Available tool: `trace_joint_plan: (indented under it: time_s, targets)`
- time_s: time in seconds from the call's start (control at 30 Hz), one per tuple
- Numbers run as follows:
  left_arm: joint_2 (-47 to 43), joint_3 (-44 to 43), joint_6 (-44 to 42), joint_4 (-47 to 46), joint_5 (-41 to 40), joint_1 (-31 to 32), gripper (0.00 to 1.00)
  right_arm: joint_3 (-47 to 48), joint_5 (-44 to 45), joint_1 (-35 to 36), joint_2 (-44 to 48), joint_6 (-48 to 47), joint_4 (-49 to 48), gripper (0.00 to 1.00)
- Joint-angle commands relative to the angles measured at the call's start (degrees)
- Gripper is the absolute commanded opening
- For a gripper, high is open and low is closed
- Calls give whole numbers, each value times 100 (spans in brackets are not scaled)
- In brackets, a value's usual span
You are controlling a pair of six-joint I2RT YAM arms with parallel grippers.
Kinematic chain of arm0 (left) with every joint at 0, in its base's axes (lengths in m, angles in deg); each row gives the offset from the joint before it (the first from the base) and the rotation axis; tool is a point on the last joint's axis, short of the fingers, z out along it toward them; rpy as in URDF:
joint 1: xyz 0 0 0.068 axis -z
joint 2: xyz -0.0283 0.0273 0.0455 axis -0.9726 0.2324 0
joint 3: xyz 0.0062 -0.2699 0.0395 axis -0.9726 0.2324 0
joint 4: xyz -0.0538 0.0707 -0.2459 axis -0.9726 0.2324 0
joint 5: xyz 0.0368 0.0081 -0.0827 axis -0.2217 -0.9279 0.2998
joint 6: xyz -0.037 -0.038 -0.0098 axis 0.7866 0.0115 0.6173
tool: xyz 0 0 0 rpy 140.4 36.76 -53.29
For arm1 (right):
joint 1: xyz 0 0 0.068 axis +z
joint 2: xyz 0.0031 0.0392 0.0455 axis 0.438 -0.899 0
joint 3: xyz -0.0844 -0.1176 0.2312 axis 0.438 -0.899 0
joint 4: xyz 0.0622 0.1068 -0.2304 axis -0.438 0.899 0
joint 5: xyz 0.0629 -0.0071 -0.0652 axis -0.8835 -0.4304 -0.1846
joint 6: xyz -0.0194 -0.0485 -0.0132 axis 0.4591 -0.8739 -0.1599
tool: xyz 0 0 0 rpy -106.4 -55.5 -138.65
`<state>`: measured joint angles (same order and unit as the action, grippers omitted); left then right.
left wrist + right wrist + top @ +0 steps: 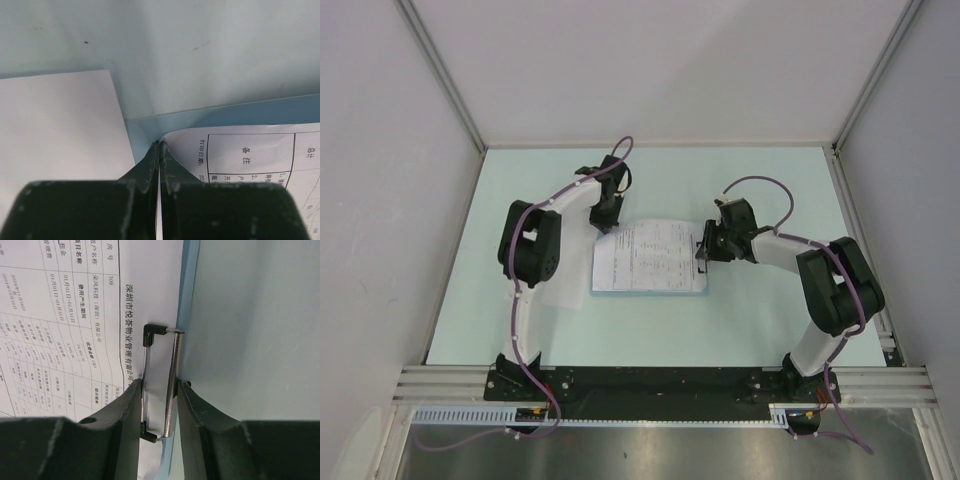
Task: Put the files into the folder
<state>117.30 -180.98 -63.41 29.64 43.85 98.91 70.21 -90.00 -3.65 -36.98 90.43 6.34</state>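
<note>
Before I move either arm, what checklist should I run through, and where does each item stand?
1. Left claw shut, tips at the printed sheet corner: ok. Pinching that sheet: cannot tell.
2. Right claw closed around the metal clip at the sheet's edge: ok.
3. Printed sheet lying over the folder: ok. Actually inside it: cannot tell.
4. Blank sheet in the folder: not ok, it lies outside, beside the folder's left edge.
</note>
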Motion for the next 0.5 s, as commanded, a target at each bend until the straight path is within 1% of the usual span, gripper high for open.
trace_joint_plan:
  time_s: [0.0,0.07,0.17,0.2,0.27,0.33,0.47]
  targets:
    - [347,-147,-139,405,-980,6,0,-354,128,-150,-330,-151,512,0]
    - [399,-192,-200,467,-1366,50,0,-354,84,-185,-391,-160,503,0]
    - [356,-166,-236,406,-1316,50,0,-363,93,-176,-461,-178,494,0]
    - [356,-174,-245,371,-1516,68,0,-354,110,-185,-470,-178,486,0]
    - [356,-200,-315,362,-1623,103,0,-354,110,-176,-471,-187,485,0]
    - [356,-235,-324,318,-1510,94,0,-354,76,-176,-453,-204,459,0]
    - [382,-315,-324,265,-1027,129,0,-345,136,-176,-444,-222,485,0]
